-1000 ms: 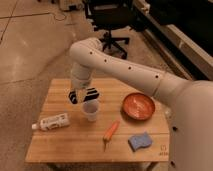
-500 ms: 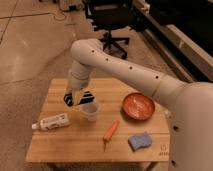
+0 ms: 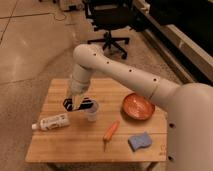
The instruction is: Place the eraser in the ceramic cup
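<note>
At the left of the desk (image 3: 60,147) a white bottle (image 3: 51,122) lay on its side, its long axis running left to right. It carried a label, but I could read no writing or brand on it.

Just right of the bottle and a little farther back, my jaws hung well above the desk at the end of the white arm (image 3: 107,67), which reached in from the right. They showed only as a dark mass. The fingers looked apart, but I could not tell whether they were closed on something. I saw no eraser lying loose on the desk. I could not tell whether it was held in my jaws, as I could not make it out as a separate thing.

The ceramic cup (image 3: 92,111) stood upright just to the right of the jaws and slightly nearer, its mouth open upward and lower than them. I judged the coming move depended on whether the eraser was between the jaws.

Farther right lay an orange carrot-like piece (image 3: 111,131), then the orange-red bowl (image 3: 137,106), and near it a blue sponge (image 3: 140,141).
</note>
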`<state>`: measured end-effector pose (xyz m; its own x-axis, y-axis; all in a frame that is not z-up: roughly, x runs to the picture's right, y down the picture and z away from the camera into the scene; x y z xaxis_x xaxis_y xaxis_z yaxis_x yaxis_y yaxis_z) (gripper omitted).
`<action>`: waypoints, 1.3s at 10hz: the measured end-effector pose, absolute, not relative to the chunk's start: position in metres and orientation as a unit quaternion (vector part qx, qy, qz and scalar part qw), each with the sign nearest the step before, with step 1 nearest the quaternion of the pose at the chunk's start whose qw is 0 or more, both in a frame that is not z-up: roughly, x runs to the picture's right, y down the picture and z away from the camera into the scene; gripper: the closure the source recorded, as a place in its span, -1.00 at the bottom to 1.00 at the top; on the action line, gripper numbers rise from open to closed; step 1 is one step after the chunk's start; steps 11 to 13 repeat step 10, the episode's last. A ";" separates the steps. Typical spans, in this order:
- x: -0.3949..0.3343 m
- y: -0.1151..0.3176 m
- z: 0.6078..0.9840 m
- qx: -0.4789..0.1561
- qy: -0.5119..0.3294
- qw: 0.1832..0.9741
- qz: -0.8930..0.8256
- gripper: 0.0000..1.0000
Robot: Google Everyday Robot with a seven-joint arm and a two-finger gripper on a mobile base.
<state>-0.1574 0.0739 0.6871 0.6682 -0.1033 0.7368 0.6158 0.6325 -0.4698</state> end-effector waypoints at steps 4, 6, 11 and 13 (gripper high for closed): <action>-0.151 0.078 0.696 -0.383 -0.350 0.831 -0.202 -0.22; -0.147 0.074 0.697 -0.377 -0.351 0.833 -0.199 -0.21; -0.147 0.071 0.706 -0.381 -0.353 0.831 -0.200 0.44; -0.147 0.071 0.706 -0.381 -0.353 0.831 -0.200 0.44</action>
